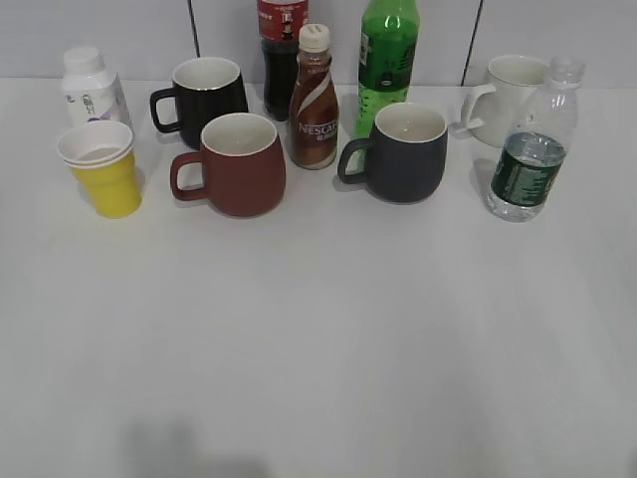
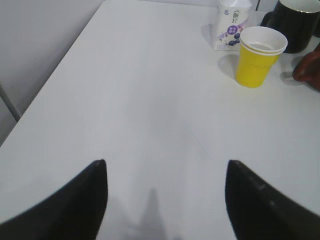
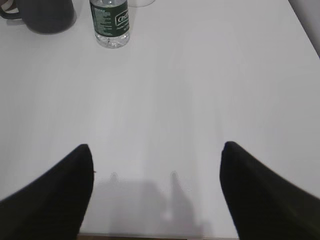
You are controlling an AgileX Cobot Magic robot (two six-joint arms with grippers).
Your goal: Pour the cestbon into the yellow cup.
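The cestbon (image 1: 532, 149), a clear bottle with a dark green label, stands upright at the right of the table, in front of the white mug; its lower half also shows at the top left of the right wrist view (image 3: 110, 22). The yellow cup (image 1: 103, 169) stands upright at the far left; it also shows in the left wrist view (image 2: 257, 56). My left gripper (image 2: 165, 170) is open and empty over bare table, well short of the cup. My right gripper (image 3: 156, 152) is open and empty near the table's front edge, far from the bottle. Neither gripper shows in the exterior view.
A row stands at the back: white yogurt bottle (image 1: 90, 88), black mug (image 1: 204, 97), red-brown mug (image 1: 239, 164), cola bottle (image 1: 282, 55), brown Nescafe bottle (image 1: 314, 100), green soda bottle (image 1: 386, 60), dark grey mug (image 1: 403, 151), white mug (image 1: 513, 95). The white table (image 1: 318, 339) stretches in front.
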